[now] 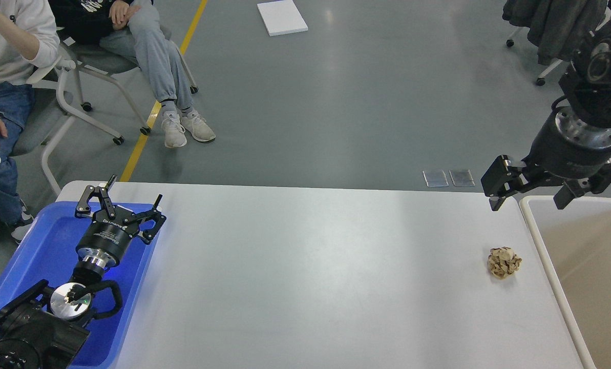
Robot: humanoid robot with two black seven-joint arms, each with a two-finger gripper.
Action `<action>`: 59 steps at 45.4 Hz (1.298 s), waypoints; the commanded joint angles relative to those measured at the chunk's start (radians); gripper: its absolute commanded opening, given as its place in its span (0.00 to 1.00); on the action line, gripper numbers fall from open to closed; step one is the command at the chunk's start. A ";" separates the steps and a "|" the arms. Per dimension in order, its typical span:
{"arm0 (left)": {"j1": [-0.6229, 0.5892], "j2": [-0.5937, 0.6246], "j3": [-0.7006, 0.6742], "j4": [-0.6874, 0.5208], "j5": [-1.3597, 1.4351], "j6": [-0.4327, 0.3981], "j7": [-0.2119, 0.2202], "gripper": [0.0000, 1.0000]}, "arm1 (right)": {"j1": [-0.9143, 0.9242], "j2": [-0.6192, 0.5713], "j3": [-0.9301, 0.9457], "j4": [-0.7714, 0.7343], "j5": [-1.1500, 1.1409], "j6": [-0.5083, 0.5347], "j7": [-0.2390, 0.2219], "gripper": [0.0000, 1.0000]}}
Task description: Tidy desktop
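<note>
The desktop (pixel 305 277) is a wide white-grey table top filling the lower half of the head view. A crumpled ball of brown paper (pixel 504 262) lies on it near the right edge. My right gripper (pixel 528 197) hangs open above the table's far right corner, well above and behind the paper ball, with nothing between its fingers. My left gripper (pixel 123 197) is open over the far end of the blue tray (pixel 39 246) at the left, also empty.
A beige cream-rimmed bin (pixel 535 241) stands against the table's right edge, next to the paper ball. Two people sit on wheeled chairs (pixel 80 97) beyond the table's far left corner. A white board (pixel 281 17) lies on the grey floor.
</note>
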 commanded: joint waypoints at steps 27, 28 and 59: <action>0.001 0.000 0.000 0.000 0.000 0.000 -0.001 1.00 | -0.022 -0.002 -0.007 0.000 0.000 0.000 0.000 1.00; 0.001 0.000 0.000 0.000 0.000 0.000 -0.001 1.00 | -0.020 -0.002 -0.007 0.000 0.000 0.000 0.000 1.00; 0.001 0.000 0.000 0.000 0.000 0.000 -0.001 1.00 | -0.009 -0.004 -0.015 -0.001 0.000 0.000 0.001 1.00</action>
